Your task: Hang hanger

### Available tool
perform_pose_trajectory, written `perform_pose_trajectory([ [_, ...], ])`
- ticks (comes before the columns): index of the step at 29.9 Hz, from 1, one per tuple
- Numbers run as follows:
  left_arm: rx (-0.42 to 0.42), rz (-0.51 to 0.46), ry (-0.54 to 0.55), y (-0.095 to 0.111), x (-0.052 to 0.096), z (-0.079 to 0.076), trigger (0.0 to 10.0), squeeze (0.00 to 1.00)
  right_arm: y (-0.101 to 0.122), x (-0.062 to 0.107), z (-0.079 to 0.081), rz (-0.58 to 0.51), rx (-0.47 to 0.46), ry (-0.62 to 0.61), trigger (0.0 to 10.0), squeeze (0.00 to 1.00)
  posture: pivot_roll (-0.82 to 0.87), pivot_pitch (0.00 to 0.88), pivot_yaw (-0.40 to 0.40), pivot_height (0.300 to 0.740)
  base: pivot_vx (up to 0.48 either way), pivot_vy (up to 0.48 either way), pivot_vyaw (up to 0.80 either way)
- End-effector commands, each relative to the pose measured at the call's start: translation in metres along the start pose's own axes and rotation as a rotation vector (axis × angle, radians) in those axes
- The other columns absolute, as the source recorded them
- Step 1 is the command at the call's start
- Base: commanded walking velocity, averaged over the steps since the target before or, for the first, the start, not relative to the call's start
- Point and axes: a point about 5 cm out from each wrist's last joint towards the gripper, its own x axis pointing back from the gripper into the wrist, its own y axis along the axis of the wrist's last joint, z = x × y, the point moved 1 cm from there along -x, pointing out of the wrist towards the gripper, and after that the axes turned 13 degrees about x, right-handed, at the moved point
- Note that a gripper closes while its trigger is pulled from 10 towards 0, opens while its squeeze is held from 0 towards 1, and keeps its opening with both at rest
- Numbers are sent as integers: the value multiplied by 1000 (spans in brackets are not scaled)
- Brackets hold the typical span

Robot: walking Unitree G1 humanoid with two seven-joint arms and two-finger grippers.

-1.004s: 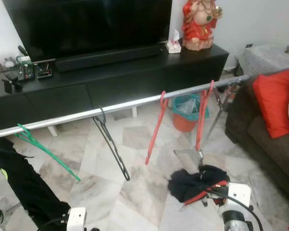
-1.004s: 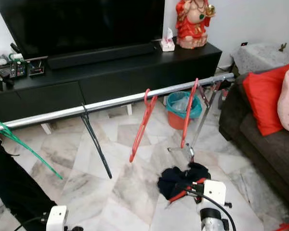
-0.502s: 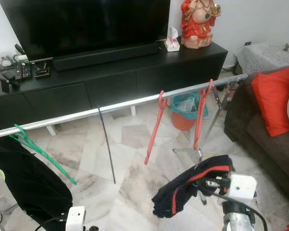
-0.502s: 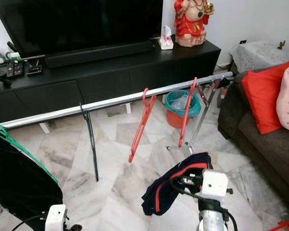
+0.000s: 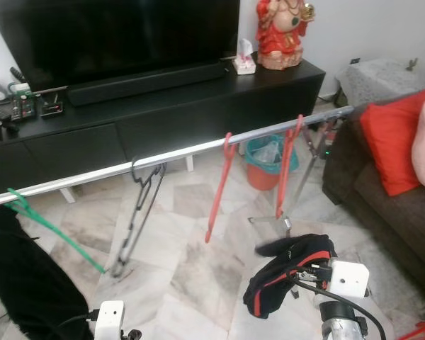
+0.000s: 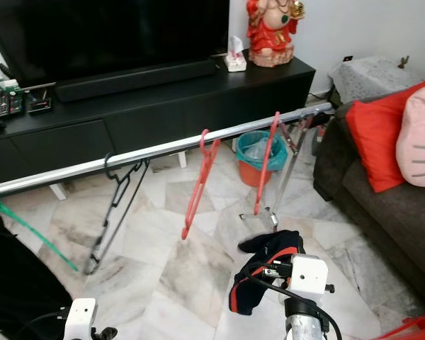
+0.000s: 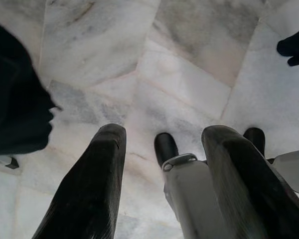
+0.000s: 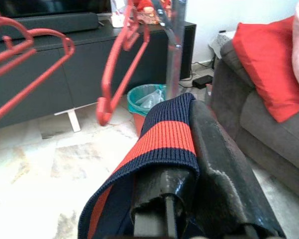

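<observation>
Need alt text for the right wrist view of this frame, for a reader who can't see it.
The right gripper holds a navy garment with a red stripe draped over its black fingers. Beyond it, red hangers hang from a metal rail in front of a black TV cabinet, with a teal bin on the marble floor and a red cushion on a dark sofa.

Navy garment [image 8: 159, 144] with red stripe; red hangers [image 5: 221, 188]

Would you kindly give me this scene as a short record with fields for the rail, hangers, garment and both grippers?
rail: long silver clothes rail spanning the room before a black TV cabinet
hangers: green hanger, black wire hanger, two red hangers, all on the rail
garment: navy knit with red stripe, draped over right gripper
left gripper: open, above marble floor
</observation>
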Motion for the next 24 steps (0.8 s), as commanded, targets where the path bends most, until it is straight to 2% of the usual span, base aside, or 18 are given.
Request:
perform_pose_trajectory([
  [1, -13, 22, 11, -6, 1, 1, 10000, 0, 9, -4, -2, -37, -9, -6, 10000, 0, -127, 0, 36, 740, 0, -277, 0],
  [19, -4, 35, 27, -12, 2, 2, 10000, 0, 7, -10, -3, -15, 9, 30, 10000, 0, -117, 0, 21, 740, 0, -272, 0],
  [22, -10, 49, 34, -15, 2, 2, 10000, 0, 8, -12, -1, -16, 12, 42, 10000, 0, -116, 0, 19, 740, 0, 0, 0],
  [24, -8, 51, 35, -16, 2, 2, 10000, 0, 11, -14, 0, -22, 3, 47, 10000, 0, -113, 0, 18, 740, 0, 0, 703],
])
